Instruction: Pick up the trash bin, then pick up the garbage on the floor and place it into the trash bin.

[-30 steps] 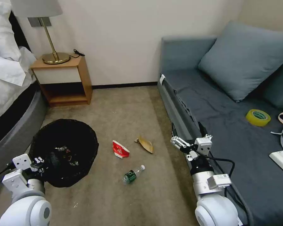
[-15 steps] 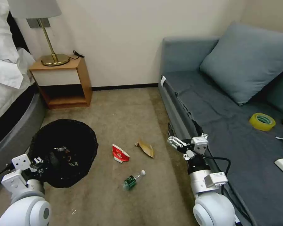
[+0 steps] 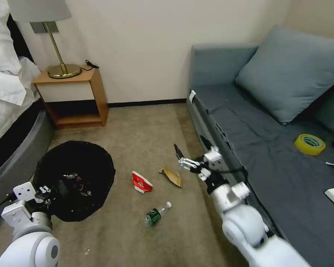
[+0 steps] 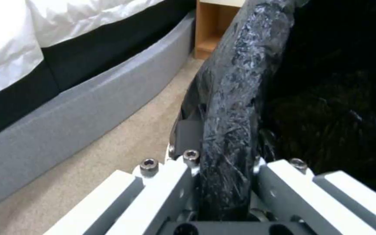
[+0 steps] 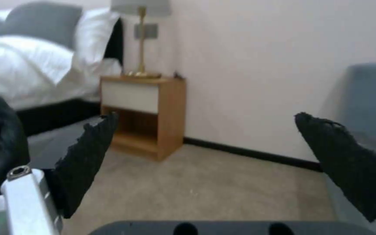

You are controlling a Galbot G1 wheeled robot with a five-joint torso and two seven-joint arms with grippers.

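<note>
Black bag rim of the bin (image 4: pixel 227 107) sits pinched in the left end effector (image 4: pixel 223 182); it may slip. Right end effector (image 3: pixel 185 157), spread, could scatter the wrapper (image 3: pixel 172 176).

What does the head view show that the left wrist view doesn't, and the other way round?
Head view alone: the red-and-white carton, brown wrapper and small bottle lying on the carpet, plus the open right gripper above the wrapper, beside the sofa. Left wrist view alone: the left gripper shut on the trash bin at its bag-covered rim, seen close. Both share the bin, the bed's grey base and the wooden nightstand.
</note>
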